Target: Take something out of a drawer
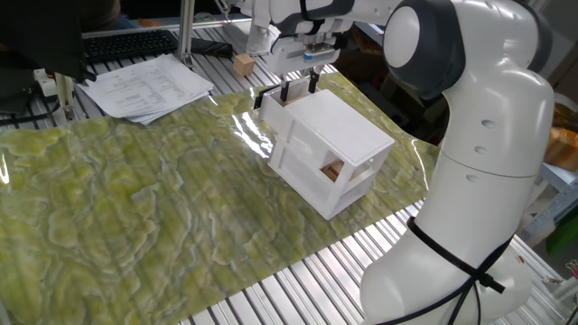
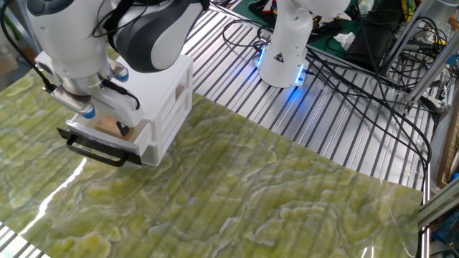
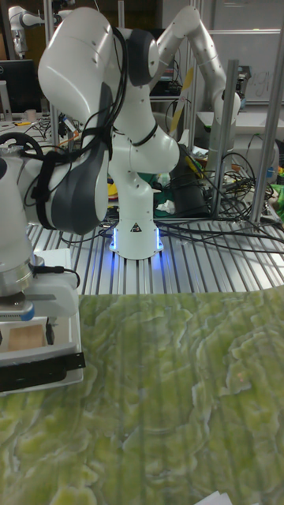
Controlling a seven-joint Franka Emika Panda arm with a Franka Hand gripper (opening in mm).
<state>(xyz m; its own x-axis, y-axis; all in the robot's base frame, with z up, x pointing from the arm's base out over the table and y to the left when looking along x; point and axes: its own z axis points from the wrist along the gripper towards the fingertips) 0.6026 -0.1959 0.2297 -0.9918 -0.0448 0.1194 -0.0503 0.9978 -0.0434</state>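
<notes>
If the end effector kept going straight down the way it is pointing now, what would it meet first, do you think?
Most likely the wooden cube lying in the open upper drawer: the end effector points down into it, its fingers apparently either side of the cube. If depth misleads, the drawer floor comes first.
</notes>
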